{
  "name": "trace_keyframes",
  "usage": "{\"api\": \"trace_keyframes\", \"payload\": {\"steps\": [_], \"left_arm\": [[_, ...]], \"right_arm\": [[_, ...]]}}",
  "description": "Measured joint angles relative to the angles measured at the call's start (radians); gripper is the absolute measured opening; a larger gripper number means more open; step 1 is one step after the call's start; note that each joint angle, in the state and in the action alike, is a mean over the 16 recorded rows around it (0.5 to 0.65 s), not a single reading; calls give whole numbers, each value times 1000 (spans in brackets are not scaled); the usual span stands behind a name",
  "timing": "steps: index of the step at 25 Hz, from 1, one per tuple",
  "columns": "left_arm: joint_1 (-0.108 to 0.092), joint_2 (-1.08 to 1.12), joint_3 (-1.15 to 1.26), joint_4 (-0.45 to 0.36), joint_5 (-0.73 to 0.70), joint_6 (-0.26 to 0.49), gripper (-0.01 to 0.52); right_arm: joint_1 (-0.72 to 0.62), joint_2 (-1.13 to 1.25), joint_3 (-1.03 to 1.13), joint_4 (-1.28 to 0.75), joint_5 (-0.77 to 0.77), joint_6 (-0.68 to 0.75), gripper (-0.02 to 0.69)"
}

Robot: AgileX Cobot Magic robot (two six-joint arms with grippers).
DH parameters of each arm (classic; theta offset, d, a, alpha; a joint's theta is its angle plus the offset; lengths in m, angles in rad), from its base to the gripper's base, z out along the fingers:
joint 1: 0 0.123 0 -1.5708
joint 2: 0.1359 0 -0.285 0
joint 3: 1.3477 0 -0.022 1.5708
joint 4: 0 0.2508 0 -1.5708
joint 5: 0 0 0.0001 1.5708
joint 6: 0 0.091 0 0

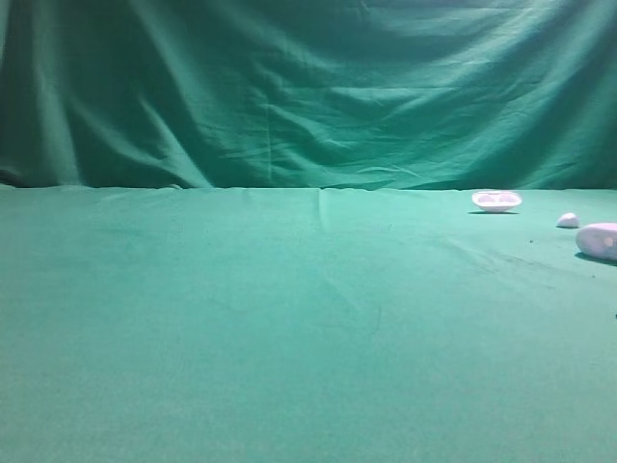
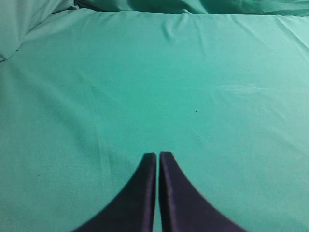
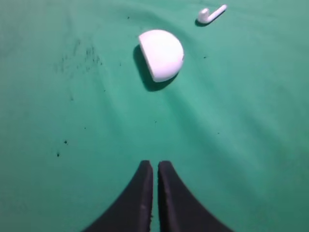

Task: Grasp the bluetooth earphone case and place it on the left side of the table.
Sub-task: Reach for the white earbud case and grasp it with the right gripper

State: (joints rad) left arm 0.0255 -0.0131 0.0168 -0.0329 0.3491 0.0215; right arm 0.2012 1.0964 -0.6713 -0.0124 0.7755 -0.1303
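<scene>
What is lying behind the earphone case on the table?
Behind the bluetooth earphone case, farther from the right gripper, a single white earbud lies on the green table, apart from it. The case's shadowed underside is hidden.

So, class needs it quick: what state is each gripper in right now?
Left gripper: closed, holding nothing.
Right gripper: closed, holding nothing.
</scene>
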Motion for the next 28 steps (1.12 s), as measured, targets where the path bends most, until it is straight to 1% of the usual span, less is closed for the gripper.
{"api": "trace_keyframes", "payload": {"steps": [9, 11, 14, 17, 23, 28], "left_arm": [[0, 0, 0, 0, 0, 0, 0], [0, 0, 0, 0, 0, 0, 0], [0, 0, 0, 0, 0, 0, 0], [0, 0, 0, 0, 0, 0, 0], [0, 0, 0, 0, 0, 0, 0], [0, 0, 0, 0, 0, 0, 0]], "right_arm": [[13, 395, -195, -8, -29, -8, 467], [13, 463, -233, -9, -37, -8, 523], [13, 548, -281, -12, -49, -8, 566], [13, 610, -317, -16, -59, -10, 553], [13, 678, -354, -23, -67, -14, 461], [13, 696, -397, -19, -31, -19, 388]]}}
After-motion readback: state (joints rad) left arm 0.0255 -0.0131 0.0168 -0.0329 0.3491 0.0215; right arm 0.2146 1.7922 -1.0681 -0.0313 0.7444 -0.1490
